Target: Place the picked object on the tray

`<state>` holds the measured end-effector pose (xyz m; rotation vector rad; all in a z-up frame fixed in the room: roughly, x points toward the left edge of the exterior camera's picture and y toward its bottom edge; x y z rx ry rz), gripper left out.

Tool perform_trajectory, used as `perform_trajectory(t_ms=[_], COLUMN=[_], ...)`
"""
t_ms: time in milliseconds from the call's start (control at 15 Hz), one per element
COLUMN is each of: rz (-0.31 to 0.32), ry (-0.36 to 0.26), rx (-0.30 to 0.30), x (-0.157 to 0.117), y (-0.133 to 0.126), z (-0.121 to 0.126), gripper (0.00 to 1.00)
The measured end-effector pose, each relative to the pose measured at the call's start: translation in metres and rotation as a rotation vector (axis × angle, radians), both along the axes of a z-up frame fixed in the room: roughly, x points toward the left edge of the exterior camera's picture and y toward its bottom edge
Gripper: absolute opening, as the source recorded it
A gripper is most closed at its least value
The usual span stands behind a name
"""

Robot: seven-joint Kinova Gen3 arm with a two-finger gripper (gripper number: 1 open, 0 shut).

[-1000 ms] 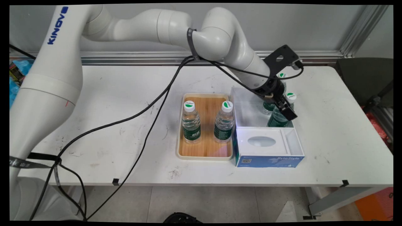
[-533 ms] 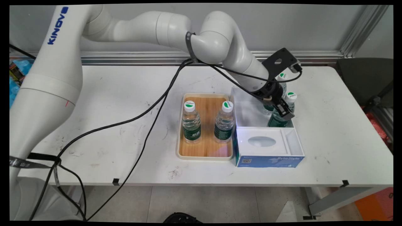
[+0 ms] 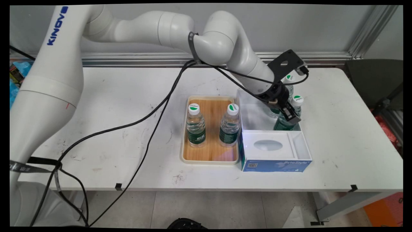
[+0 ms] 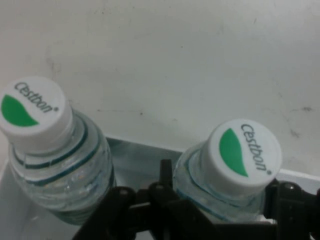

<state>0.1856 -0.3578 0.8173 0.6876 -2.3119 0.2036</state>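
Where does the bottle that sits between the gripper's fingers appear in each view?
Main view: the held bottle stands right of centre, in the white box's far compartment, its body behind the gripper.
Hand view: lower right, cap facing the camera.
Shared landmark: the second bottle beside it.

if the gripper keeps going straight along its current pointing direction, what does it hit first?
Probably nothing before the bottle already between the gripper's fingers; past it, likely the white box's floor, though depth is unclear.
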Motion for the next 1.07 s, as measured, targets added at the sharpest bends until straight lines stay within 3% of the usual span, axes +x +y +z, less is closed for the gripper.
perform_trajectory(t_ms=[533, 1067], rz=[-0.029, 0.029], ry=[-0.044, -0.141], rx=[-0.047, -0.058], x=[0.021, 0.094], y=[0.002, 0.021], z=[0.052, 0.109], gripper=[0.0, 0.0])
